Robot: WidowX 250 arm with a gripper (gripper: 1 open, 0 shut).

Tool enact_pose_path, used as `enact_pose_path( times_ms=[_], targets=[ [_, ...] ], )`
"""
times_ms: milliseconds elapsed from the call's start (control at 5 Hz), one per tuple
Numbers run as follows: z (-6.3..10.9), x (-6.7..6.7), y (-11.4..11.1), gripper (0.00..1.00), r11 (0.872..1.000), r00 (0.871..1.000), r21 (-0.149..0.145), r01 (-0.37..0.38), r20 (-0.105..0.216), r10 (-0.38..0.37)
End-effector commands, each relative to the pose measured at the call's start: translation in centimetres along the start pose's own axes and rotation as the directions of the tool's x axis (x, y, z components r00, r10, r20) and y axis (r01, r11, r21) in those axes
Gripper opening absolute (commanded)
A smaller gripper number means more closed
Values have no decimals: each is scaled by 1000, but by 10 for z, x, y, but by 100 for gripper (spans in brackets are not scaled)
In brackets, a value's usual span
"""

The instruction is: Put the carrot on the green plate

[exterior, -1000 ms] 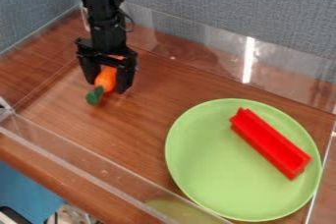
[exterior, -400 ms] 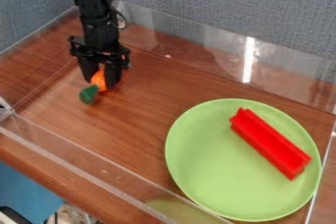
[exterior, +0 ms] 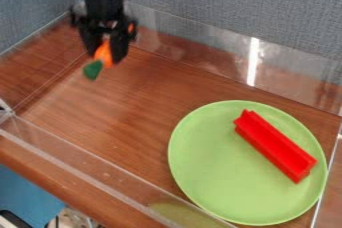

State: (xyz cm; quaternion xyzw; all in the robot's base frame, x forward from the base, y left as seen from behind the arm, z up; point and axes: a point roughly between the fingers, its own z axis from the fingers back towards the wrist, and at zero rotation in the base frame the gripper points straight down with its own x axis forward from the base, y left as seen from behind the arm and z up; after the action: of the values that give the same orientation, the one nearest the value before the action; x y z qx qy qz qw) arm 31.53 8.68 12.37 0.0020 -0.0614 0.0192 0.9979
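Observation:
The small orange carrot (exterior: 99, 56) with its dark green stem tip hangs tilted above the wooden table, stem end pointing down-left. My black gripper (exterior: 104, 44) is shut on its orange upper end at the back left, pointing downward. The large round green plate (exterior: 214, 157) lies at the front right, well away from the gripper. The carrot's top is partly hidden by the fingers.
A red rectangular block (exterior: 274, 144) lies on the plate's right half. Clear plastic walls (exterior: 254, 57) ring the wooden table (exterior: 120, 112). A blue-grey textured wall stands behind.
The gripper closed on the carrot and rose, lifting it off the table; before, the carrot lay on the wood between open fingers.

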Motion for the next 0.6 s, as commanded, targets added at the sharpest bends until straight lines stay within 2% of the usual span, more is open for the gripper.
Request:
enact_pose_path(
  times_ms=[0,200,400],
  targets=[
    [49,4,-45,0,999,995,3,46,87,-46],
    [46,-16,-95,0,972,969,-32,235,82,-231],
    [28,-42,-145,0,914,916,-59,401,54,-398]
  ],
)
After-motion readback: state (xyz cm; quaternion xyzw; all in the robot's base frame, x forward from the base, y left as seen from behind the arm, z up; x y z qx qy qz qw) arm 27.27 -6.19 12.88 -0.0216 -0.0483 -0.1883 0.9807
